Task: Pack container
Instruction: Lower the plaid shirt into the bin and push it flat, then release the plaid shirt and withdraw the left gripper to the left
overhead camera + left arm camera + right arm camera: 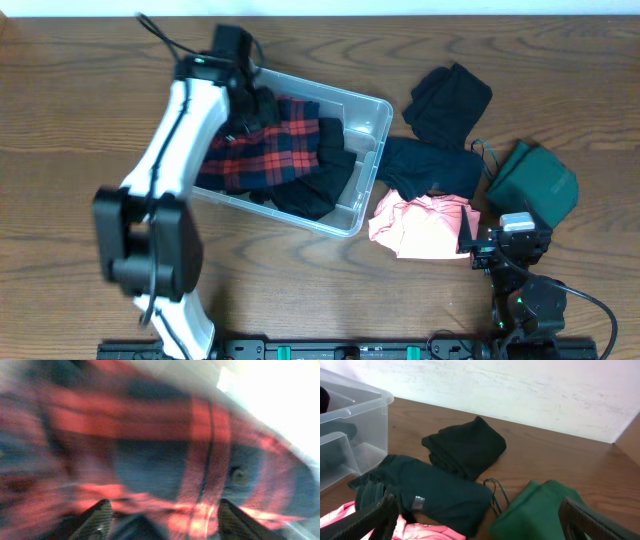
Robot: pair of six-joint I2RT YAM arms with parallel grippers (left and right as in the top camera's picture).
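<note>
The clear plastic container (372, 112) sits at the table's middle, holding a red and dark plaid garment (265, 148) and a black garment (322, 180). My left gripper (243, 100) is inside the container's far left end, right over the plaid garment (165, 445). Its fingers (162, 520) are spread open with cloth close below them; the view is blurred. My right gripper (478, 248) is open and empty near the front right (480, 525). The container's corner shows in the right wrist view (365, 415).
Outside the container to the right lie a black folded garment (447, 100), a dark navy garment (430, 165), a pink garment (425, 225) and a green garment (533, 180). The same pile shows in the right wrist view: black (465, 447), navy (430, 487), green (535, 510).
</note>
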